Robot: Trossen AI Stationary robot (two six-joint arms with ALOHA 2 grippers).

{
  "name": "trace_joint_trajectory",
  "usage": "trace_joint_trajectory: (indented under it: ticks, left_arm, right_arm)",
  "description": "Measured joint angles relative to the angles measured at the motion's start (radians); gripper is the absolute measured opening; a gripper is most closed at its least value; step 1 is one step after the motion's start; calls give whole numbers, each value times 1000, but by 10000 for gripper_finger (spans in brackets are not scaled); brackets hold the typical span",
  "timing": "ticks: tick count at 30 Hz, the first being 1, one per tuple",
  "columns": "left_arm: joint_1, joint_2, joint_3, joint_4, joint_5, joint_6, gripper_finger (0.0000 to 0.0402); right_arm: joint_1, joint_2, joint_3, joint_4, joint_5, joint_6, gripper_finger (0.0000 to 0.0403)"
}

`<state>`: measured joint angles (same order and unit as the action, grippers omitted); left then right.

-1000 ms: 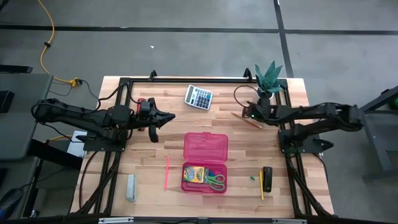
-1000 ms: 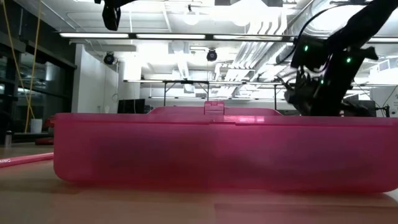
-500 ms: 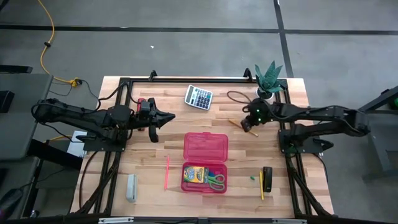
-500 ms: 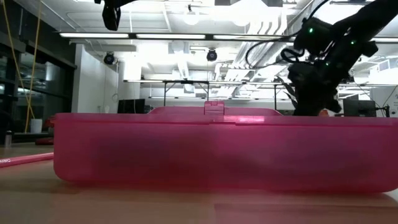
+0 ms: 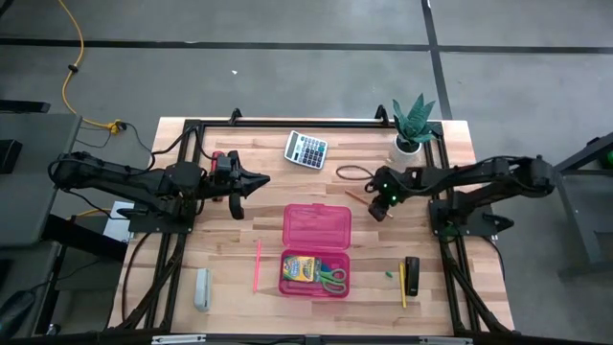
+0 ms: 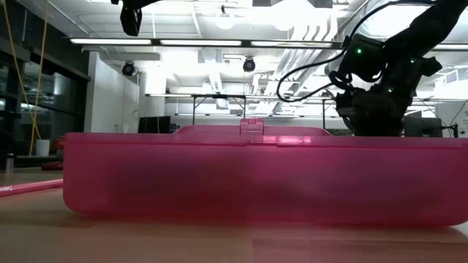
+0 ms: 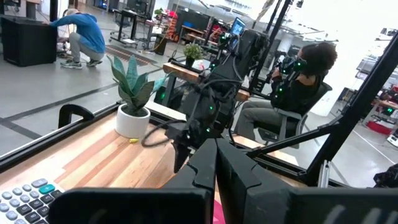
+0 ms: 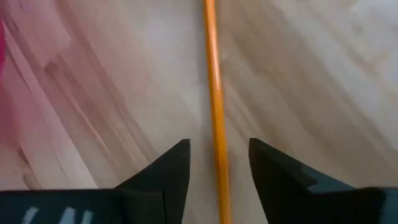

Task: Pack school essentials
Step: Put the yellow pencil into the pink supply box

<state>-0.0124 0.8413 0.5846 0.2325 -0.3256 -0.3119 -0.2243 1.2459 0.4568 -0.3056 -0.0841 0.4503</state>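
Right pincer [image 8: 217,168] spread, 2 fingers straddling orange pencil [image 8: 213,81] on counter [image 8: 298,74] | beyond: pink case [image 5: 316,226] | left pincer [image 5: 237,198] pressed together, waiting | risk: off-centre closing rolls pencil away

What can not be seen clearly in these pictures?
- Low view: the pink plastic hinged case fills the frame, hiding its contents and the right gripper's tips.
- Right wrist view: the thin orange pencil is cut off by the edges.
- High view: the tiny green eraser is too small to identify.
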Motion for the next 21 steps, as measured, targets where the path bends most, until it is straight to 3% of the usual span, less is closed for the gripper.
trace_joint_trajectory:
  ticks: [5,15,21]
  left_arm:
    - [0,0,0,-3,0,0,0]
    - [0,0,0,-5,0,0,0]
    - [0,0,0,-5,0,0,0]
  right_arm:
    - [92,55,4,8,32,21,165]
    - [243,100,4,-1,308,193,162]
    - [283,100,4,-49,361,200,115]
